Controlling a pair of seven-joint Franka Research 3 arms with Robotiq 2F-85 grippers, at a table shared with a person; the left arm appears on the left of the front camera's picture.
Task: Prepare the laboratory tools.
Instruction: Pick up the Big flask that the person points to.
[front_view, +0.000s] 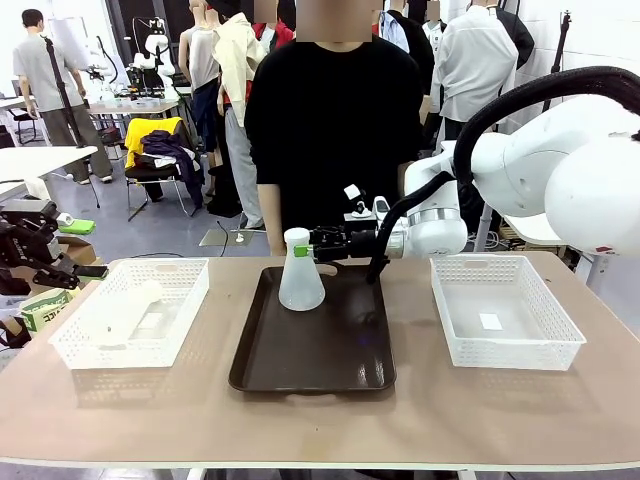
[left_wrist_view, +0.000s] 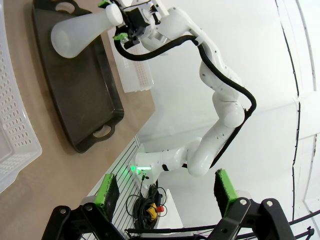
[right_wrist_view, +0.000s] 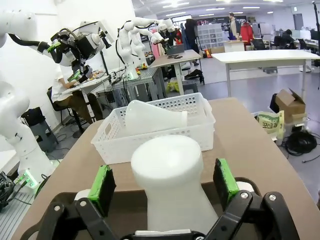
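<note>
Flask (front_view: 300, 278) upright on tray (front_view: 335, 345) (neck up).

Open-plan robotics lab. White right arm (front_view: 540, 165) works over a beige tabletop (front_view: 320, 420). Beyond it: a long white work table (right_wrist_view: 260, 56), stacked clear storage drawers (right_wrist_view: 210, 36), ceiling strip lights (right_wrist_view: 200, 9). Grey floor (right_wrist_view: 240, 87) carries a cardboard box (right_wrist_view: 289, 104) and coiled cables (right_wrist_view: 300, 142). Clothes-draped chair (front_view: 160, 150) stands near.

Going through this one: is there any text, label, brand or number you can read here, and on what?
No text is readable at this moment.
On the white sticker in the right basket: too small to tell whether it carries print.
On the green-and-white bag left of the table: print too blurred to read.
</note>
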